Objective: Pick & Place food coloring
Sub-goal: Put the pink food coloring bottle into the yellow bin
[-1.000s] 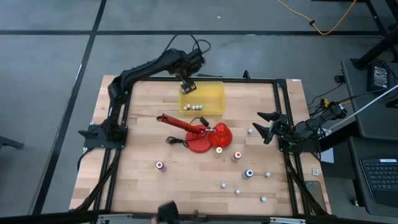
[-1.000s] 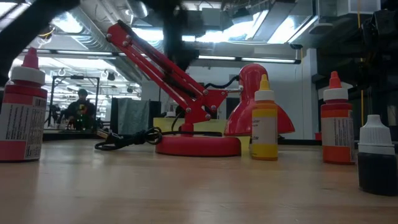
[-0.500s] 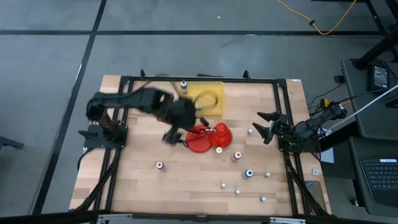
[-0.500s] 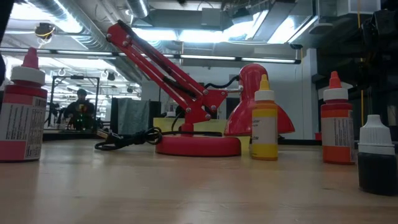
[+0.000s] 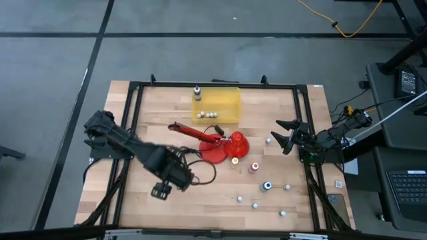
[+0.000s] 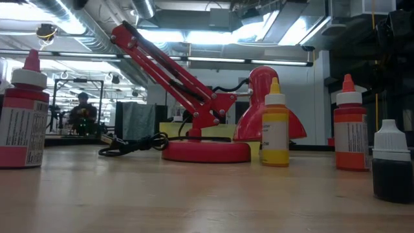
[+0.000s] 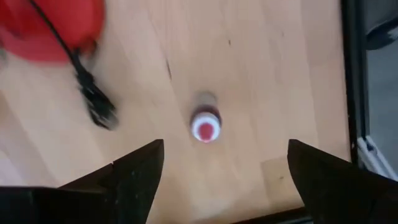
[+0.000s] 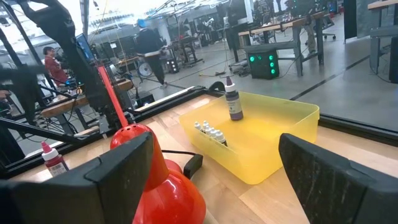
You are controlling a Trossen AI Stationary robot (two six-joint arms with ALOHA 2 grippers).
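Hovering high over the lower left of the bench [image 5: 147, 133] in the high view, the left claw [image 5: 160, 191] is spread wide, nothing between its fingers [image 7: 130, 180]. Its wrist view looks straight down on a dark red bottle [image 7: 205, 124] standing upright on the bare wood, pale cap up, centred between the two fingers and apart from both. A black plug [image 7: 99, 109] on a cord lies near it, toward the red lamp [image 5: 217, 147].

Low view: same dark red bottle at far left edge, yellow bottle [image 6: 275, 126] in front of the lamp's cone, orange-red bottle [image 6: 350, 129] right of that, a dark bottle [image 6: 391, 162] with white cap at the right edge. All upright, well apart.

Yellow tray [image 5: 230, 107] sits top centre of the bench; a purple bottle [image 8: 233, 99] stands at its far corner, small white caps [image 8: 211, 132] in a row inside.

Right claw [image 5: 288, 133] waits at the bench's right edge, spread wide, empty.

People show in the room beyond.
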